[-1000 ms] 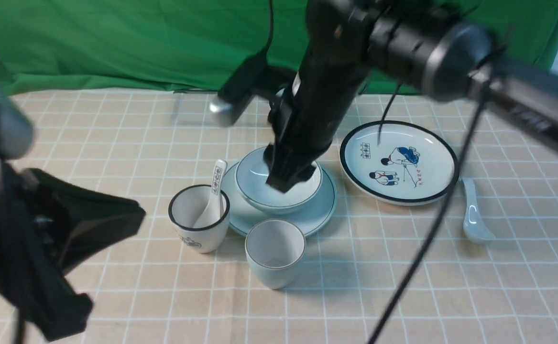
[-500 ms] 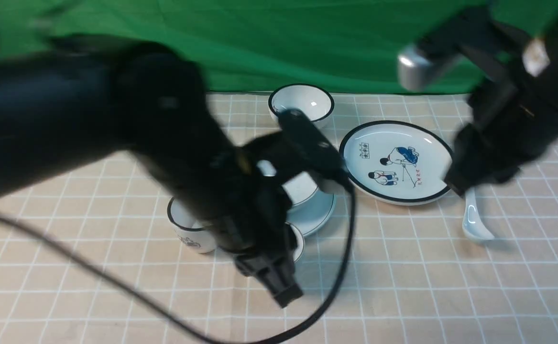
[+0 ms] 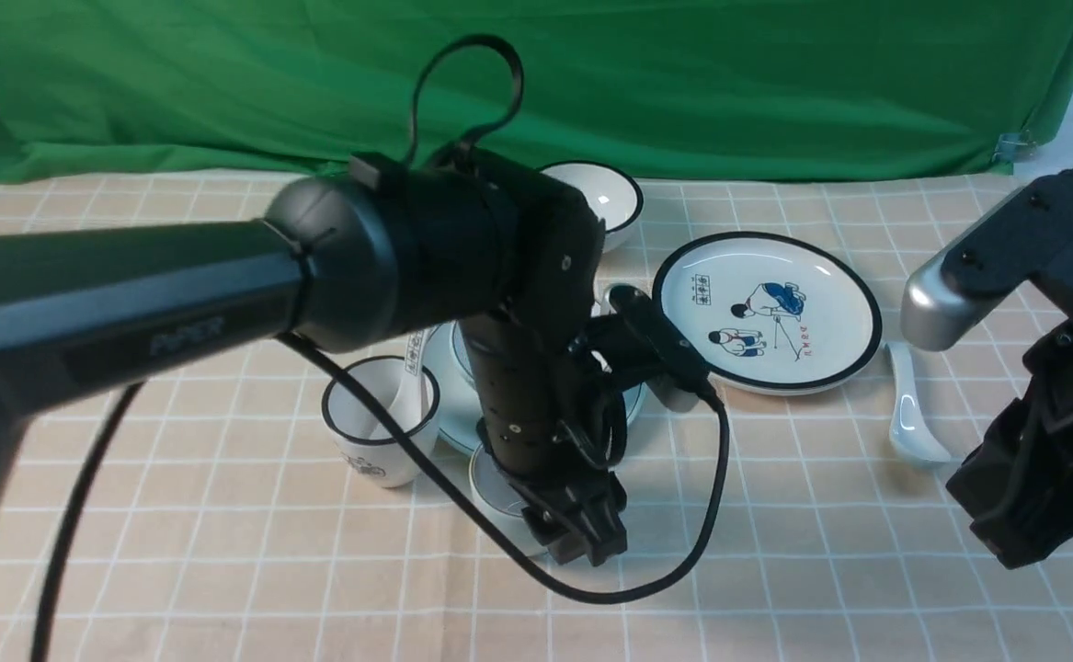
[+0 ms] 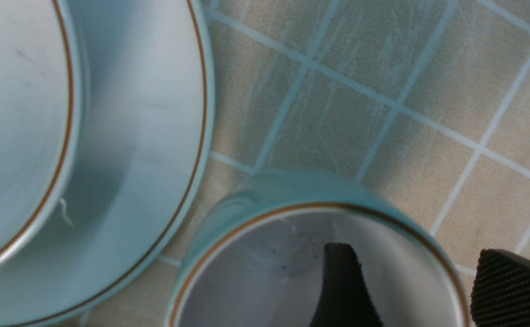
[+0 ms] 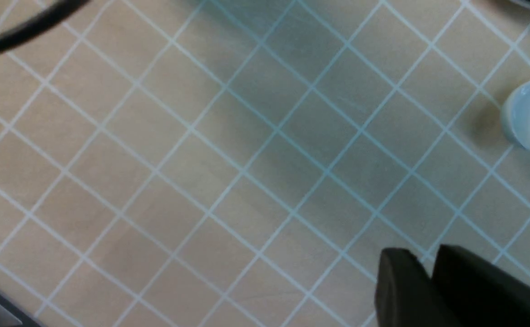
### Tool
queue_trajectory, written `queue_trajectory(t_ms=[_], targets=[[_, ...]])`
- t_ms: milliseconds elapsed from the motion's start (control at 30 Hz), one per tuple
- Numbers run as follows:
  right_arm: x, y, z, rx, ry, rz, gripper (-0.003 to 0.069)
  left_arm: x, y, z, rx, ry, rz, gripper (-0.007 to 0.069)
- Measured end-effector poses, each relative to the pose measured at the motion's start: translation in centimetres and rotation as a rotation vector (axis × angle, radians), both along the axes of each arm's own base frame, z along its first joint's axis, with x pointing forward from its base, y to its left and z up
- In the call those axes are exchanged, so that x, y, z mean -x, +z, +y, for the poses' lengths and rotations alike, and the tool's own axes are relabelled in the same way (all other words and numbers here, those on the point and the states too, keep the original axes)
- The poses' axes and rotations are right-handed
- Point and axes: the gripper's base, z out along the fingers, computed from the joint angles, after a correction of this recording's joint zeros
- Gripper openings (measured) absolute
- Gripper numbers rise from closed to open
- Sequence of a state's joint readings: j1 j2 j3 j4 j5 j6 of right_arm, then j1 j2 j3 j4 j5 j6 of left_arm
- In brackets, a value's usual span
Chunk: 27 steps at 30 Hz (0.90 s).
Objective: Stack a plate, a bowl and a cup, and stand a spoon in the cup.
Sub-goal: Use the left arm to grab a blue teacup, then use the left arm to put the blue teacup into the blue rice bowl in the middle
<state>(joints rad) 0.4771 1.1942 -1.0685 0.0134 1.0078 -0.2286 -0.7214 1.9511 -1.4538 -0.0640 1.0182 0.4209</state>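
Note:
The pale blue plate (image 4: 156, 136) carries the pale bowl (image 4: 15, 127). In the front view my left arm hides the bowl and most of the plate (image 3: 444, 397). The plain cup (image 4: 292, 245) stands on the cloth just in front of the plate and shows partly in the front view (image 3: 497, 483). My left gripper (image 4: 421, 284) is open, with one finger inside the cup and the other outside its wall (image 3: 582, 544). The plain spoon (image 3: 913, 414) lies on the cloth at the right (image 5: 528, 113). My right gripper (image 5: 421, 268) is shut and empty, above the cloth in front of the spoon (image 3: 1014, 547).
A black-rimmed cup (image 3: 380, 432) holding a printed spoon stands left of the plate. A cartoon plate (image 3: 766, 313) lies to the right, a black-rimmed bowl (image 3: 611, 195) behind. The left arm's cable (image 3: 646, 579) loops low over the cloth. A green backdrop hangs at the back.
My right arm has left the bowl and pulled back to the right, near the spoon. My left arm has swung in from the left and lowered its gripper over the plain cup.

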Motion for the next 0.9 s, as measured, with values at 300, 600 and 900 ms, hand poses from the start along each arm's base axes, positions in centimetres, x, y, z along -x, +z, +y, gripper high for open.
queue_trajectory(t_ms=[300, 600, 900], targets=[[0.2, -0.1, -0.2, 0.020, 0.000, 0.011, 0.0150, 0.0, 0.9, -0.1, -0.056, -0.027, 0.007, 0.0043], [0.8, 0.6, -0.5, 0.005, -0.002, -0.017, 0.0163, -3.3, 11.1, -2.3, 0.134, -0.005, -0.211, 0.0043], [0.8, 0.6, -0.5, 0.004, -0.003, -0.018, 0.0171, -9.9, 4.4, -1.0, 0.018, 0.039, -0.170, 0.0043]])
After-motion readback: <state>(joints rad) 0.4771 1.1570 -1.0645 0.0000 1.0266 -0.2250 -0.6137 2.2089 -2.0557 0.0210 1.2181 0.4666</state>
